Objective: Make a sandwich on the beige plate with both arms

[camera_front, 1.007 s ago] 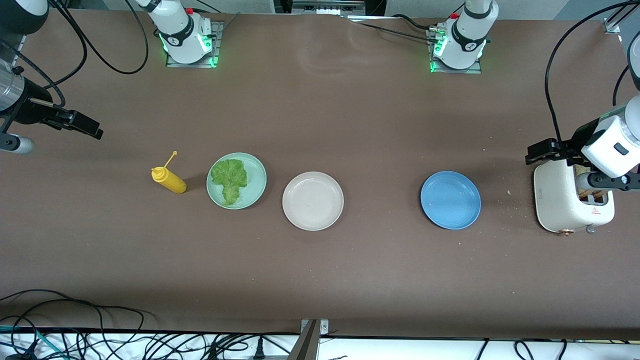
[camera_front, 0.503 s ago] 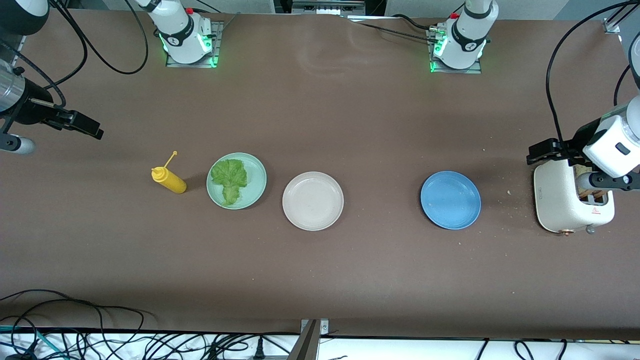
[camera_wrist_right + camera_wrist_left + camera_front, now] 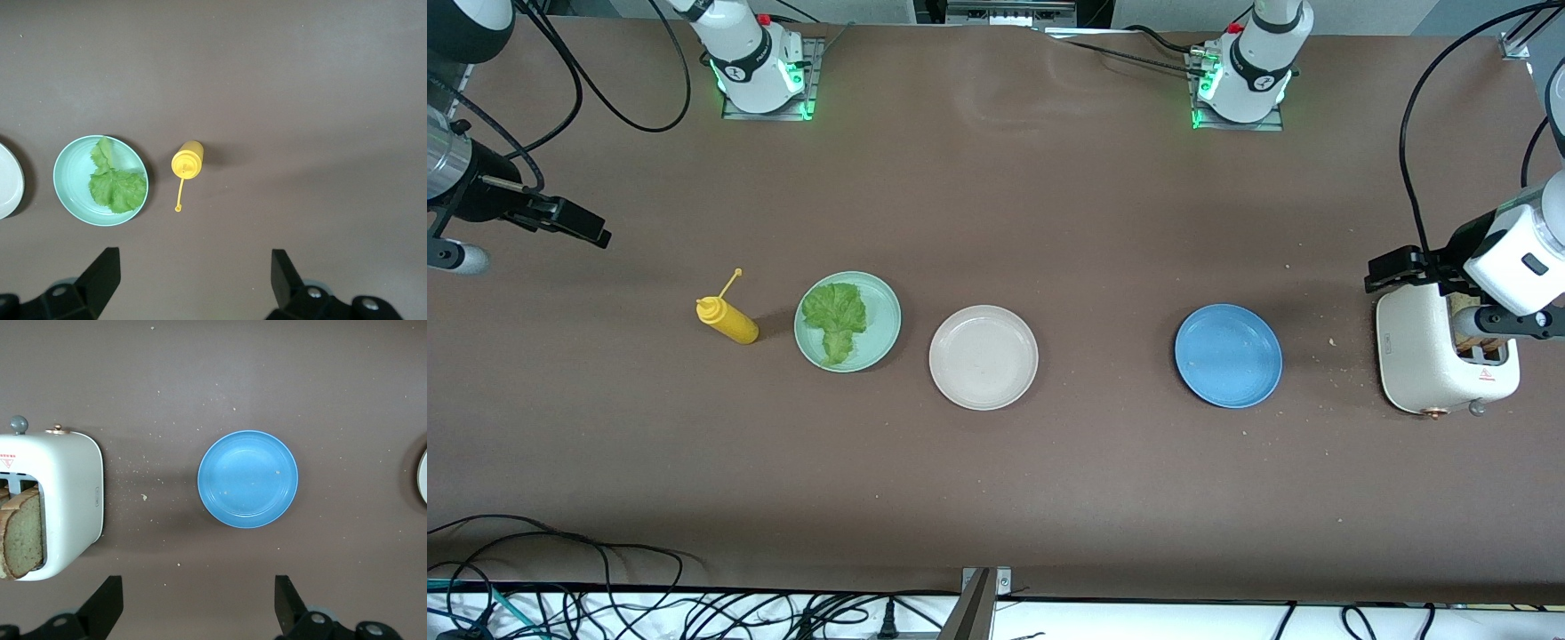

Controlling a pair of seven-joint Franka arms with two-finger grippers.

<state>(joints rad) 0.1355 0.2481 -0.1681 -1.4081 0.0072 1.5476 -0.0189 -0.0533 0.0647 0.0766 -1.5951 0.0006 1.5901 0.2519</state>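
Front view: beige plate [image 3: 983,357] round, matte, bare, mid-tabletop [image 3: 1049,222] between mint plate [image 3: 847,321] holding ruffled lettuce [image 3: 835,319] and blue plate [image 3: 1228,356].
Left wrist view: left claw [image 3: 198,607] spread; bread slices [image 3: 21,532] in toaster [image 3: 70,495].
Right wrist view: right claw [image 3: 193,281] spread.

This is a robotics lab set up as a mock kitchen, not a real one. Two white arms are bolted on metal base plates [image 3: 765,84] lit by green lights, at about 11 and 1 o'clock on a wide table [image 3: 996,204] under a plain brown cloth. Black cables [image 3: 560,569] lie tangled along the 6 o'clock edge. The kitchen items are few and set out in a row: a toaster [image 3: 1440,356], three plates and a yellow squeeze bottle [image 3: 729,320].
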